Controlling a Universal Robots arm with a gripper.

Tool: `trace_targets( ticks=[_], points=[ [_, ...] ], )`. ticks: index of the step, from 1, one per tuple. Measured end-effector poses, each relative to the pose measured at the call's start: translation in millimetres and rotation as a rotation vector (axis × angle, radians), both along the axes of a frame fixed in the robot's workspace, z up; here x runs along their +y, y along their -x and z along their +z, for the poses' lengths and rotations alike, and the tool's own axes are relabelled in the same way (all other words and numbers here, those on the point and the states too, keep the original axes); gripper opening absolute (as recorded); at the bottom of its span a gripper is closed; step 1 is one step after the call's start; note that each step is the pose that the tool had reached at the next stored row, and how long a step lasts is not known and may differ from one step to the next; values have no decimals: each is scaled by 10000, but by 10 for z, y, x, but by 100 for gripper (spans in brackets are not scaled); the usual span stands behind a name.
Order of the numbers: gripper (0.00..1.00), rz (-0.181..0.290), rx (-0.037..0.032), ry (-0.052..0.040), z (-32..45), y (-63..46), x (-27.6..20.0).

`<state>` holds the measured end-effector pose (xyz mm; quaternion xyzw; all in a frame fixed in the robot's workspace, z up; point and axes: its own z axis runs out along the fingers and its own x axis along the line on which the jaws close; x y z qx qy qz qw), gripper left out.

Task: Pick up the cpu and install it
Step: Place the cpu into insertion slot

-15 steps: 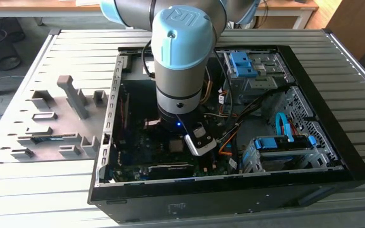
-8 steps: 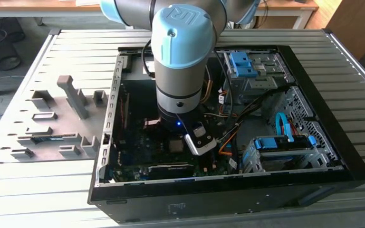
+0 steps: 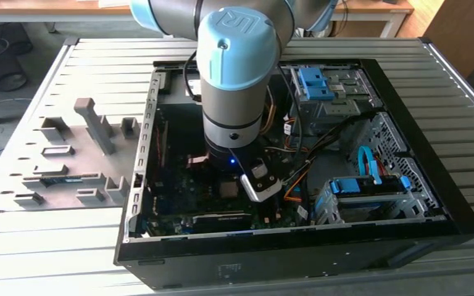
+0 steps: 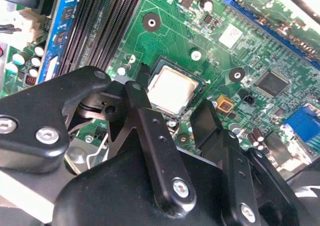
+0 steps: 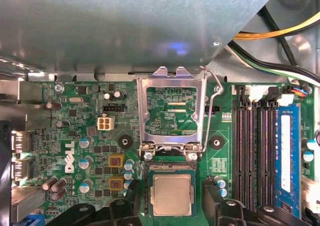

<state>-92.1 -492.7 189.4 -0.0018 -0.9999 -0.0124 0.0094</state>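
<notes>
The arm (image 3: 232, 80) reaches down into an open computer case (image 3: 434, 203) that lies on its side on a slatted tabletop (image 3: 89, 61). A grey fixture tray (image 3: 64, 160) lies on the tabletop just beside the case, toward the exterior view's left.

**Pincer state.** The pincer (image 5: 172, 202) is released. In both wrist views its two black fingers (image 4: 150, 136) stand spread, one on each side of the socket (image 5: 148, 193). A visible gap separates each finger from the chip, and nothing is grasped.

**Position of the cpu.** The cpu (image 5: 172, 195) lies flat in the socket on the green motherboard (image 5: 90, 110), metal face up, with its edges square to the socket walls. It lies between the spread fingertips and apart from both of them.

**Socket hardware.** The metal retention frame (image 5: 172, 74) is swung open on its hinge at the socket's edge and does not cover the cpu; the board shows through its opening. The wire lever (image 5: 218, 93) runs along one side of the open frame.

**Surroundings.** The black memory slots (image 5: 250, 146) run parallel beside the socket. A blue-edged memory module (image 5: 287, 146) occupies the slot farthest from it. A bundle of cables (image 5: 280, 33), one of them yellow, passes over the case floor beyond the board's edge.
</notes>
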Motion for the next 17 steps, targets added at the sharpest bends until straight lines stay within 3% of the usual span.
trace_targets(
  ticks=[9,13,17],
  points=[
    [60,-1,1,4,-6,0,12],
    [47,1,1,8,-6,-1,12],
    [47,0,1,8,-6,0,13]
  ],
)
